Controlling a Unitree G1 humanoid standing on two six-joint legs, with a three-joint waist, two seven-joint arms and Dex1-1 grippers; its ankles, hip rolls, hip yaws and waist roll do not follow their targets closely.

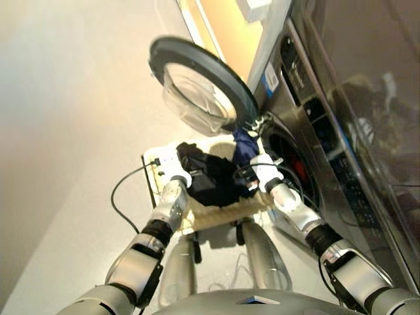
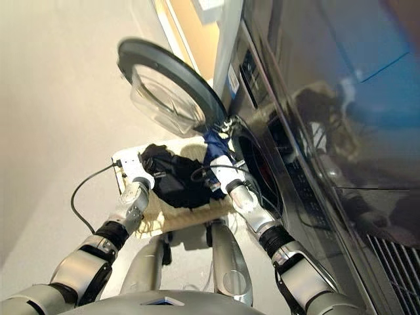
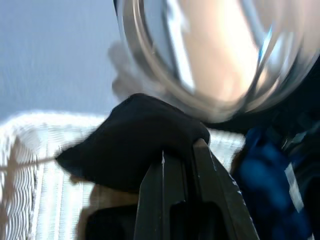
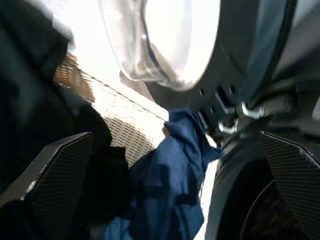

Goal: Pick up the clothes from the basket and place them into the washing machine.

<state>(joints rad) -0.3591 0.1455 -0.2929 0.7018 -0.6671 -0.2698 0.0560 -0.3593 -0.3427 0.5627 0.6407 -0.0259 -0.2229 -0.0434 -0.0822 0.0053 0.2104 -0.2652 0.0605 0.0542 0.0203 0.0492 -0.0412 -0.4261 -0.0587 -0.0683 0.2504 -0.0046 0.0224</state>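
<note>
**Left gripper pinching black cloth, right gripper spread beside the blue**

Left gripper (image 3: 177, 172) pressed together on a fold of the black garment (image 3: 132, 142), near the far-left part of the basket (image 1: 216, 216); presumably clamped there to lift that piece free of the pile. Right gripper (image 4: 175, 190) spread wide, fingers (image 4: 55, 175) standing well apart on either side of the navy garment (image 4: 172, 175), nothing pinched between them. Judged as either just letting go or lining up for a grasp; cannot tell which.

Navy garment draped over the basket's far-right edge, just beside the port (image 1: 295, 167) of the washing machine (image 1: 341, 131), close enough that a short push to the right would probably carry it in. Black garment heaped across the middle of the basket, mostly covering the pale wicker. Something red glimpsed inside the port, possibly the orange-red garment already loaded; too small to be sure.

Door (image 1: 200, 82) swung fully open to the far left, hanging above the basket and leaving the port unobstructed. Basket parked right in front of the machine, keeping each transfer short. Black cable (image 1: 125, 190) looping over the floor (image 1: 59, 131) on the left.
</note>
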